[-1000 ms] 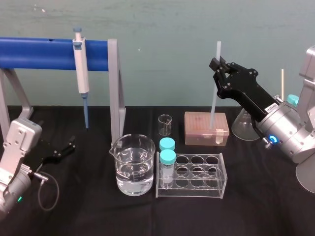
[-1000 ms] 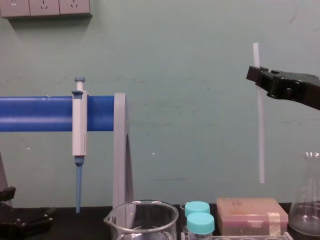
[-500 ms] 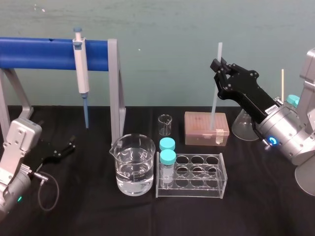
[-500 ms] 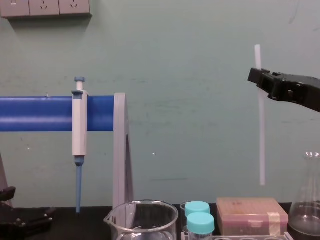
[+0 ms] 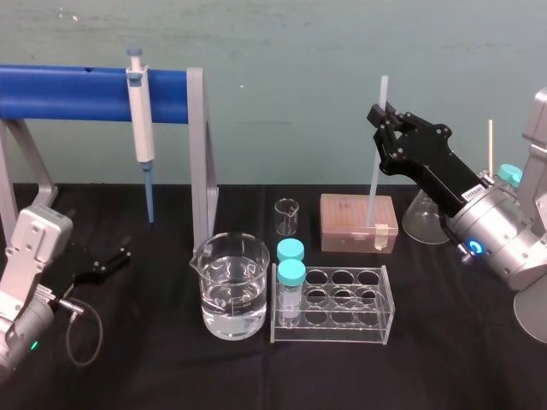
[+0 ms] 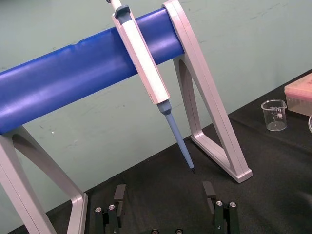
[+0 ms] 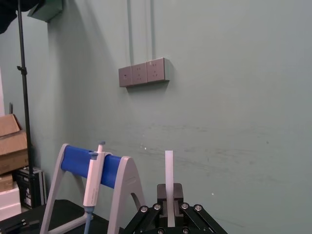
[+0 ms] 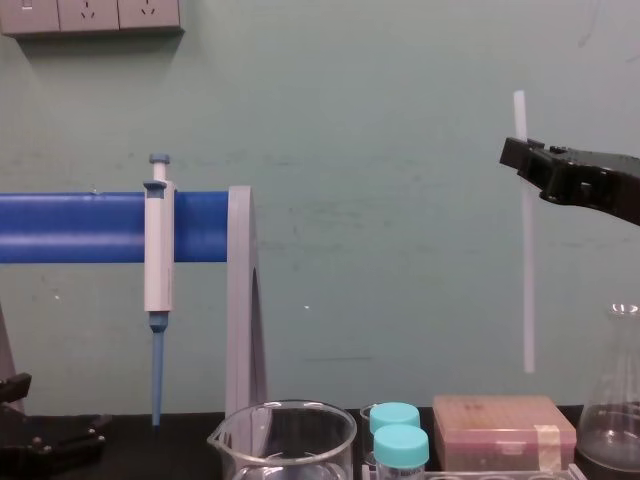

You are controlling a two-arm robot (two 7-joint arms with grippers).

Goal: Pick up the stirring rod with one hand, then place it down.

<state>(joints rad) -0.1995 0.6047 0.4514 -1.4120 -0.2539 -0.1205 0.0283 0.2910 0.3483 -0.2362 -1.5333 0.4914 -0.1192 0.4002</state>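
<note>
The stirring rod (image 5: 373,184) is a thin translucent-white stick held nearly upright in the air at the right. My right gripper (image 5: 379,119) is shut on its upper part, with a short length sticking up above the jaws. From the chest, the stirring rod (image 8: 526,300) hangs with its lower end a little above the pink box (image 8: 504,430), and my right gripper (image 8: 517,156) pinches it from the right. The right wrist view has the stirring rod (image 7: 169,168) rising from between the closed jaws. My left gripper (image 6: 164,192) rests open, low over the black cloth at the left (image 5: 109,259).
A white-and-blue pipette (image 5: 141,128) hangs on the blue bar stand (image 5: 68,92). In the middle stand a water beaker (image 5: 229,286), a small beaker (image 5: 286,216) and a clear tube rack (image 5: 338,306) with two blue-capped tubes. A conical flask (image 5: 423,218) sits behind the right arm.
My right gripper has drifted slightly to the right and down, carrying the upright rod with it. The left arm has stayed still.
</note>
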